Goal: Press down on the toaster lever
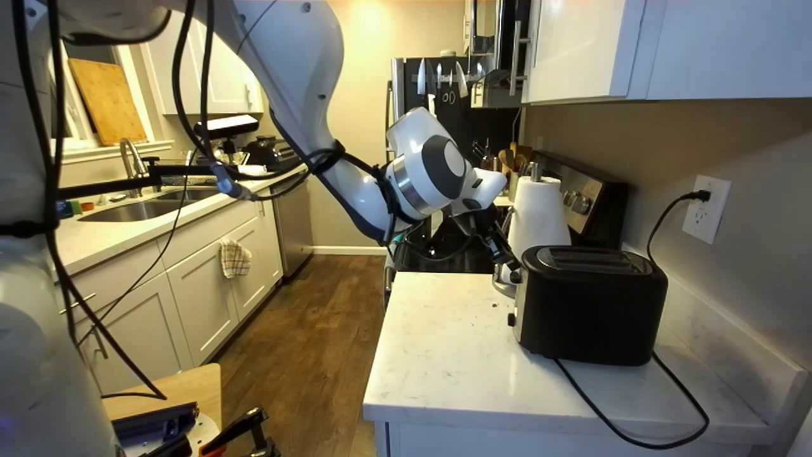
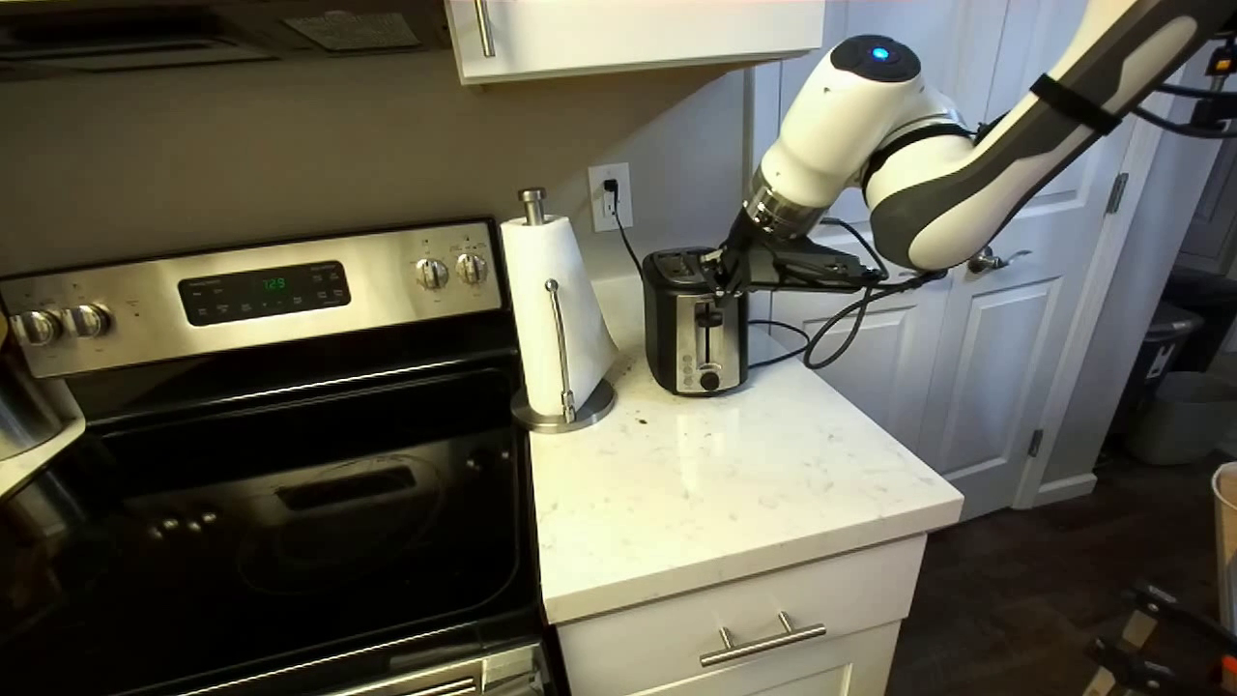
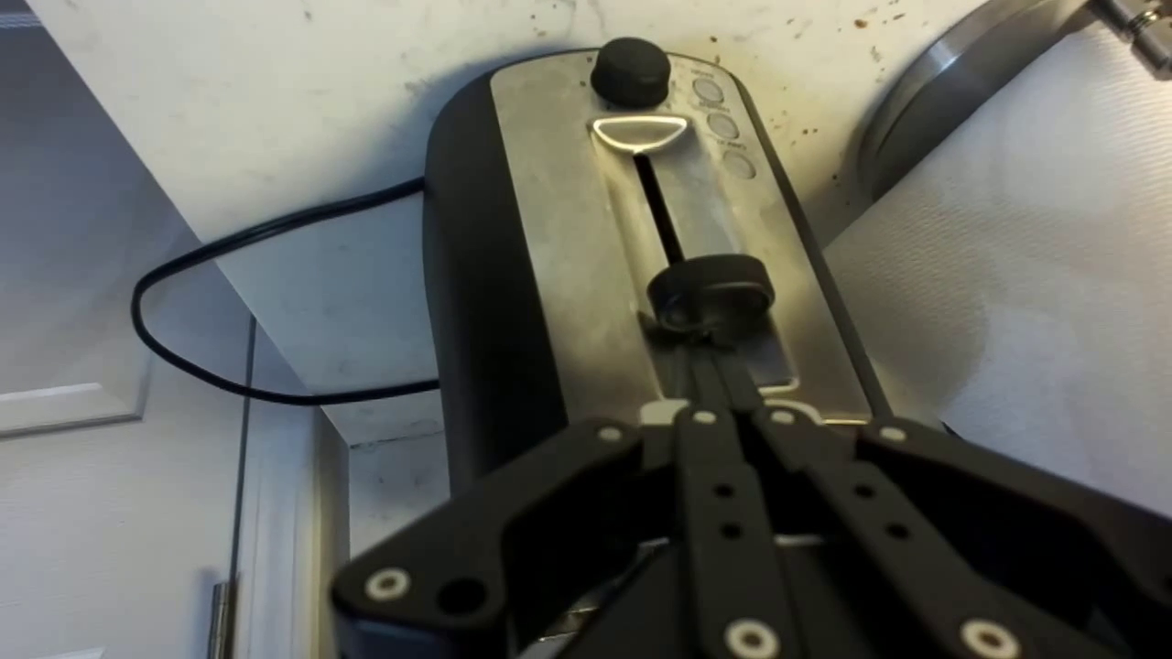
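Note:
The black toaster point(image 1: 590, 311) stands upright on the counter, with a brushed-metal end face; it shows in both exterior views point(image 2: 667, 333) and in the wrist view point(image 3: 572, 247). The dark toaster lever point(image 3: 711, 286) sits at the upper end of its slot, near the toaster's top. It also shows in an exterior view point(image 2: 710, 316). My gripper point(image 3: 710, 352) is shut with nothing between its fingers. Its tips are right at the lever's upper side; I cannot tell whether they touch it. In an exterior view the gripper point(image 2: 720, 278) points down at the end face from above.
A paper towel roll point(image 2: 553, 319) on a metal stand is close beside the toaster. The stove point(image 2: 290, 503) lies beyond it. A round knob point(image 3: 632, 71) sits low on the toaster's end face. The black cord point(image 1: 660, 444) loops over the counter edge. An upper cabinet point(image 1: 710, 51) hangs above.

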Controlling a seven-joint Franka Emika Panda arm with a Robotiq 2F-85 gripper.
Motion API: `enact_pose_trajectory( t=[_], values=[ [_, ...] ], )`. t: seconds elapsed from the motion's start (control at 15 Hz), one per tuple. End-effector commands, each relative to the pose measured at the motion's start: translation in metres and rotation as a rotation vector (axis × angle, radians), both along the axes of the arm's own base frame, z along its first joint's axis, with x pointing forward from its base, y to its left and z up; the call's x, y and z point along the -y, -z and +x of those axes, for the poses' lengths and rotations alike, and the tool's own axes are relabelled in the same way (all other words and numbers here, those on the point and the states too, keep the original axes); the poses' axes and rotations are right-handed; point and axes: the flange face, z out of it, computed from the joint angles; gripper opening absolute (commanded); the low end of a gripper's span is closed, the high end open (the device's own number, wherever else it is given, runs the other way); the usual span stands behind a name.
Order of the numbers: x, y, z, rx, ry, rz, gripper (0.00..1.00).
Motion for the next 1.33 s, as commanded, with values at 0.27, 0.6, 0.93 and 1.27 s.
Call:
enact_pose_trajectory(
  t=[0.27, 0.6, 0.93, 1.27],
  values=[
    [-0.007, 0.02, 0.007, 0.003, -0.021, 0.016, 0.0],
    [-0.007, 0.038, 0.013, -0.013, -0.037, 0.012, 0.0],
    [-0.008, 0.052, 0.016, -0.03, -0.035, 0.03, 0.0],
    [-0.011, 0.086, 0.022, -0.05, -0.032, 0.069, 0.0]
  ],
)
